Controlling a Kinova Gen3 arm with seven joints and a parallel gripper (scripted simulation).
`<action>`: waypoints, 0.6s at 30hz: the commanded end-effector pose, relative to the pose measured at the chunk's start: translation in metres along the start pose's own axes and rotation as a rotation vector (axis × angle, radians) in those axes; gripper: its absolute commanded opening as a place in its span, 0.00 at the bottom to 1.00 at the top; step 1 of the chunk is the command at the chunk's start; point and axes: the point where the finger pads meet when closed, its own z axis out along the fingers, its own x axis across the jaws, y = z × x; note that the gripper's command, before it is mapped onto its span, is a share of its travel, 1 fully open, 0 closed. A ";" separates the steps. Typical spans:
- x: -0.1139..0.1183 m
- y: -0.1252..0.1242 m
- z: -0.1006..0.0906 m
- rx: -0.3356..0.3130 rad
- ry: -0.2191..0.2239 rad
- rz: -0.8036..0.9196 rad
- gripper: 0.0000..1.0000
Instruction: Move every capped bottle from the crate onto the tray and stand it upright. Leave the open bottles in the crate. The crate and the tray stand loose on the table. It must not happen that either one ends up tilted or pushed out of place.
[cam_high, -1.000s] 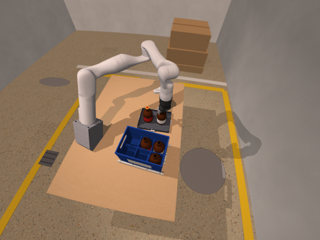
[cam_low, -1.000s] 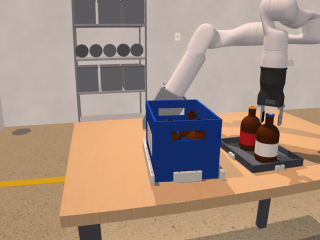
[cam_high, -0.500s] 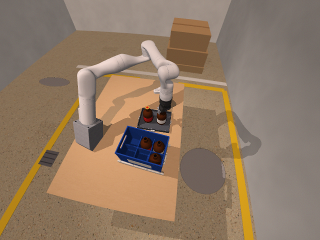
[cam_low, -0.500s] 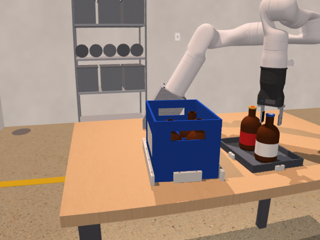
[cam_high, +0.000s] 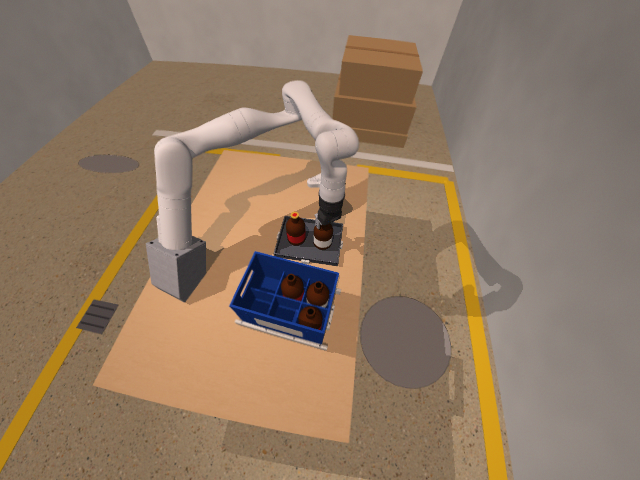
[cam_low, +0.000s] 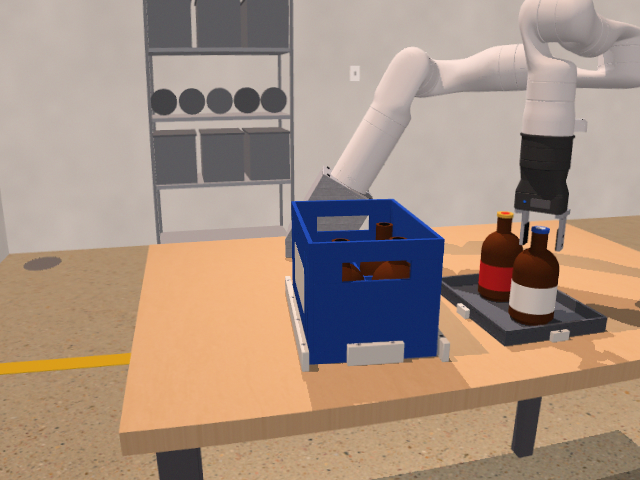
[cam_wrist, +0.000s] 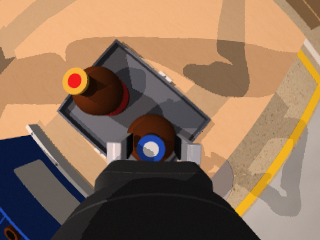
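Observation:
My gripper (cam_high: 324, 223) (cam_low: 542, 246) (cam_wrist: 153, 142) is open, fingers on either side of the blue-capped neck of a brown bottle with a white label (cam_high: 323, 240) (cam_low: 532, 299) (cam_wrist: 151, 125). That bottle stands upright on the dark tray (cam_high: 309, 253) (cam_low: 589, 326) (cam_wrist: 172, 110). A yellow-and-red-capped bottle with a red label (cam_high: 296, 235) (cam_low: 497, 276) (cam_wrist: 97, 92) stands upright beside it. The blue crate (cam_high: 315, 334) (cam_low: 372, 310) (cam_wrist: 20, 150) holds three uncapped brown bottles: one in the middle back compartment (cam_high: 292, 287), one back right (cam_high: 317, 293), one front right (cam_high: 310, 317).
The crate stands close beside the tray, its walls well above the tray's low rim. White blocks (cam_low: 374, 352) (cam_low: 559, 335) lie along crate and tray edges. The arm's grey base (cam_high: 176, 266) stands left of the crate. Cardboard boxes (cam_high: 379, 77) are stacked behind the table.

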 end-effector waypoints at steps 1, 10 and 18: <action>0.000 0.000 -0.001 -0.001 0.002 0.000 1.00; 0.000 0.000 -0.024 -0.001 0.001 0.000 1.00; 0.000 0.000 -0.051 -0.001 0.001 0.000 1.00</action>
